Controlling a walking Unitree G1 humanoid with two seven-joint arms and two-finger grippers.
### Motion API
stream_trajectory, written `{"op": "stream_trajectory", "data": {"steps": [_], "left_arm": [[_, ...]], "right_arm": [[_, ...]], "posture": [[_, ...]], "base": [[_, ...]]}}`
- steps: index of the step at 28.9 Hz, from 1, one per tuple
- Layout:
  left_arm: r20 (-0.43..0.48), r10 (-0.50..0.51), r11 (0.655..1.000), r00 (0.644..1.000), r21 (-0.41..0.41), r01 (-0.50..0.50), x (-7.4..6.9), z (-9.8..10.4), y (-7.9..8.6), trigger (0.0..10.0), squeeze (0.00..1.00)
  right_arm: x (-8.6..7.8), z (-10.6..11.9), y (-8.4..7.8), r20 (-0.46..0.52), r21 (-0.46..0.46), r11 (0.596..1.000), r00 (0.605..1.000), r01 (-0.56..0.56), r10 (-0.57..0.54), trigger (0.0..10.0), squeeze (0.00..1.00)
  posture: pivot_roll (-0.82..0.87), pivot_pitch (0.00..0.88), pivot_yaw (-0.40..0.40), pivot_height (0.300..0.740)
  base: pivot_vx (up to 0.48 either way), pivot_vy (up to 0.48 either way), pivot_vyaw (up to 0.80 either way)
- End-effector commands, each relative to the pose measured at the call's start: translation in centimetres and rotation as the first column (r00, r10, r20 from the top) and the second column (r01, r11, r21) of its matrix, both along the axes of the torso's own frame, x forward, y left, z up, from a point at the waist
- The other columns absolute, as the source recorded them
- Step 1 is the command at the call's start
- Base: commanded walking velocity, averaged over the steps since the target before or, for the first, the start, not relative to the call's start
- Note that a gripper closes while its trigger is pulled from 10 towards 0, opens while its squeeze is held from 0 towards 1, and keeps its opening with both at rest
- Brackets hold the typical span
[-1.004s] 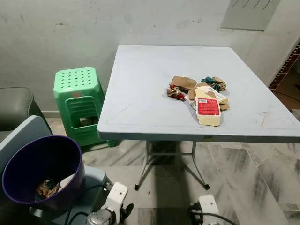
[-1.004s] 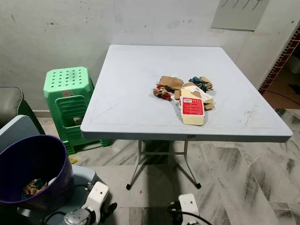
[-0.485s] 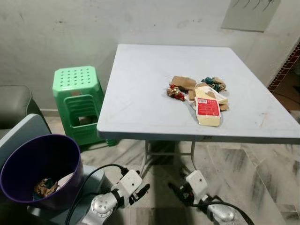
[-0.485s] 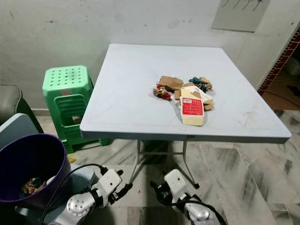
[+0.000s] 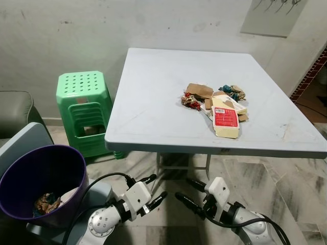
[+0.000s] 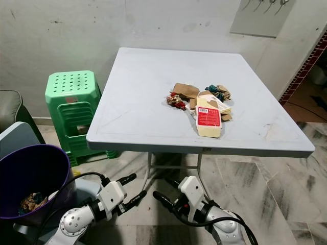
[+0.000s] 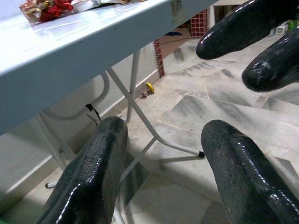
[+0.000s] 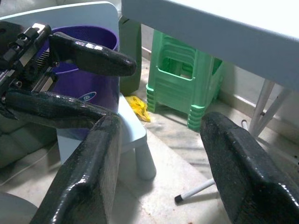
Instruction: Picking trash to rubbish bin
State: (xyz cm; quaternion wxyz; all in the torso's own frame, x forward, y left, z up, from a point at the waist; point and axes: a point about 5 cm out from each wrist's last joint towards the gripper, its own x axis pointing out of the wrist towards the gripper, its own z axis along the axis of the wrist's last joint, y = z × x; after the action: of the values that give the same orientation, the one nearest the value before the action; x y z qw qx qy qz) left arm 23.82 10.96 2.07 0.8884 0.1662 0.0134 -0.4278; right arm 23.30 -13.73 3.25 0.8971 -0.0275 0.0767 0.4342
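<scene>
Marble flooring [image 5: 265, 178] is spreading under a pale folding table [image 5: 153, 107] that is standing against the wall ahead of you. Your trash pile [image 5: 217, 104] of cardboard, wrappers and a red-labelled box [image 5: 226, 121] is lying on the tabletop at about 1 o'clock. Your left gripper [image 5: 152, 190] and right gripper [image 5: 190, 193] are hovering below the table's near edge, both spread wide and holding nothing, tips facing each other. At 9 o'clock the purple bin [image 5: 43, 184] is sitting on a light-blue child's chair [image 8: 133, 128], with a green stool [image 5: 84, 112] at 11 o'clock. The table edge is standing between your grippers and the trash.
</scene>
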Motion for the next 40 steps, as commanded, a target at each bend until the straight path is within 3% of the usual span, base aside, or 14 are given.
{"op": "stream_trajectory", "data": {"steps": [1,2,3,5,9,12,14,16,21,26,29,33,35,40], "left_arm": [[0.019,-0.023,1.0,1.0,-0.015,0.024,-0.2,0.7,-0.2,10.0,0.0],[0.019,-0.023,1.0,1.0,-0.015,0.024,-0.2,0.7,-0.2,10.0,0.0],[0.048,-0.01,0.982,0.999,-0.189,0.019,0.7,4.9,-0.3,10.0,0.0],[0.056,0.029,0.945,0.998,-0.327,-0.009,1.8,7.9,0.0,10.0,0.0],[0.033,0.146,0.889,0.989,-0.443,-0.117,3.9,9.6,1.1,10.0,0.0],[0.026,0.182,0.875,0.983,-0.46,-0.15,4.6,10.0,1.4,10.0,0.0],[0.005,0.252,0.829,0.968,-0.518,-0.213,5.4,11.1,2.0,10.0,0.0],[-0.026,0.347,0.796,0.937,-0.52,-0.309,6.5,11.5,2.6,10.0,0.0],[-0.11,0.45,0.725,0.886,-0.535,-0.434,7.9,12.3,3.2,10.0,0.0],[-0.079,0.594,0.687,0.8,-0.466,-0.557,9.5,12.5,3.4,10.0,0.0],[-0.023,0.616,0.715,0.787,-0.404,-0.571,10.0,12.5,3.0,10.0,0.0],[-0.098,0.639,0.66,0.763,-0.441,-0.609,10.0,11.9,2.9,10.0,0.0],[-0.109,0.649,0.655,0.753,-0.422,-0.627,9.9,11.3,2.6,10.0,0.0],[-0.087,0.633,0.695,0.769,-0.373,-0.614,9.8,10.9,1.9,10.0,0.0]], "right_arm": [[0.0,0.9,-0.1,0.005,0.017,1.0,1.0,-0.025,0.025,10.0,0.0],[0.0,0.9,-0.1,0.005,0.017,1.0,1.0,-0.025,0.025,10.0,0.0],[1.4,4.7,0.4,0.047,0.166,0.985,0.998,-0.05,0.043,10.0,0.0],[2.2,7.4,0.8,0.089,0.265,0.963,0.995,-0.056,0.034,10.0,0.0],[3.4,9.3,0.8,0.119,0.351,0.936,0.992,-0.005,-0.039,10.0,0.0],[3.9,9.9,0.6,0.137,0.365,0.931,0.987,0.026,-0.081,10.0,0.0],[4.7,11.1,0.3,0.142,0.404,0.912,0.98,0.074,-0.143,10.0,0.0],[5.8,12.1,-0.1,0.146,0.438,0.885,0.959,0.157,-0.243,10.0,0.0],[7.1,13.2,-0.6,0.126,0.455,0.842,0.915,0.289,-0.382,10.0,0.0],[8.9,12.2,-1.8,0.127,0.337,0.77,0.784,0.542,-0.608,10.0,0.0],[9.1,11.3,-1.8,0.14,0.289,0.743,0.741,0.604,-0.656,10.0,0.0],[9.0,10.7,-1.5,0.114,0.299,0.71,0.714,0.638,-0.69,10.0,0.0],[8.9,10.2,-1.3,0.1,0.283,0.695,0.701,0.661,-0.706,10.0,0.0],[8.8,9.3,-1.1,0.13,0.236,0.669,0.66,0.705,-0.74,10.0,0.0]], "posture": [[0.01,0.0,-0.078,0.74],[0.01,0.0,-0.078,0.74],[0.03,0.0,-0.088,0.74],[0.03,0.0,-0.09,0.74],[0.03,0.0,-0.092,0.74],[0.03,0.0,-0.091,0.74],[0.02,0.0,-0.09,0.74],[0.02,0.0,-0.091,0.74],[0.02,0.0,-0.096,0.74],[0.03,0.0,-0.098,0.74],[0.02,0.0,-0.095,0.74],[0.02,0.0,-0.089,0.74],[0.02,0.0,-0.085,0.74],[0.02,0.0,-0.079,0.74]], "base": [[0.0,0.0,0.0],[0.0,0.0,0.0],[0.0,0.0,0.0],[0.0,0.0,0.0],[0.0,0.0,0.0],[0.0,0.0,0.0],[0.0,0.0,0.0],[0.0,0.0,0.0],[0.0,0.0,0.0],[0.0,0.0,0.0],[0.0,0.0,0.0],[0.0,0.0,0.0],[0.0,0.0,0.0],[0.0,0.0,0.0]]}}
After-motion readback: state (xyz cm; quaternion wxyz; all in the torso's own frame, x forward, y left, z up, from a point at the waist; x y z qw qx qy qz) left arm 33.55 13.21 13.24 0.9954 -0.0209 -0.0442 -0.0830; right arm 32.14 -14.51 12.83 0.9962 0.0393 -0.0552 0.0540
